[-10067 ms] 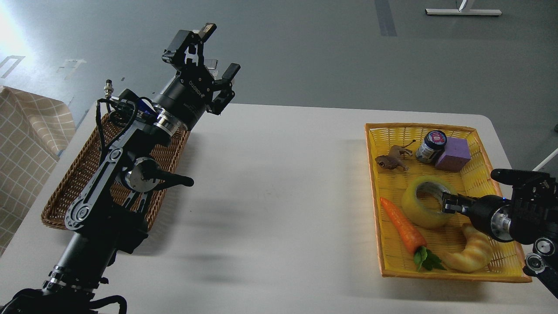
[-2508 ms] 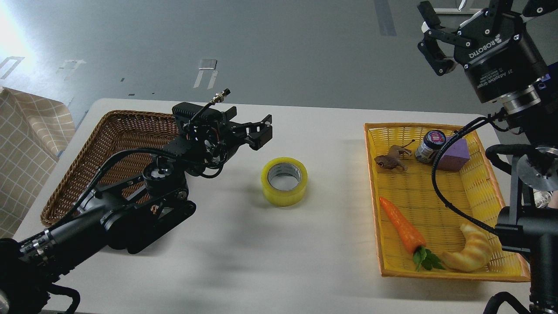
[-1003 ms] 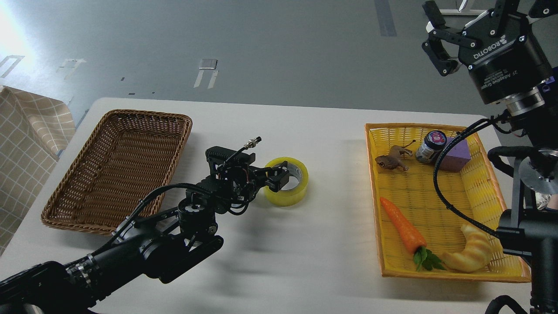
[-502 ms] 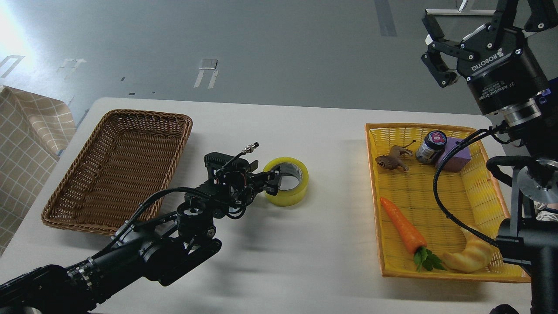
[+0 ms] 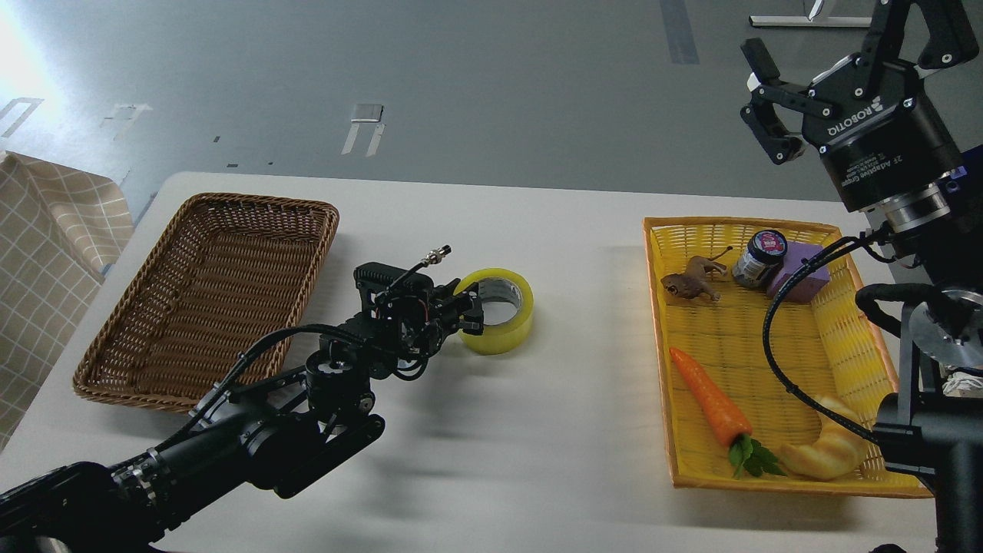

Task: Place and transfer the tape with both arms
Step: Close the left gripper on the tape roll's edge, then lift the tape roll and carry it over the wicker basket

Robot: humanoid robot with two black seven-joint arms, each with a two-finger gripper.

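Note:
The tape (image 5: 508, 316), a yellow-green roll with a grey core, is at the middle of the white table (image 5: 491, 461), tilted with its left side raised. My left gripper (image 5: 470, 309) reaches in from the lower left and is shut on the roll's left wall, one finger inside the core and one outside. My right gripper (image 5: 837, 54) is open and empty, held high at the upper right, above the far end of the yellow basket (image 5: 768, 468).
An empty brown wicker basket (image 5: 115, 384) lies at the left of the table. The yellow basket holds a carrot (image 5: 710, 399), a croissant (image 5: 833, 449), a jar (image 5: 760, 257), a purple block (image 5: 806, 273) and a toy animal (image 5: 691, 280). A checked cloth (image 5: 46, 230) is at the far left.
My left gripper has closed on the tape's wall, and the tape has moved from the yellow basket to the middle of the table. My right gripper has risen high and opened.

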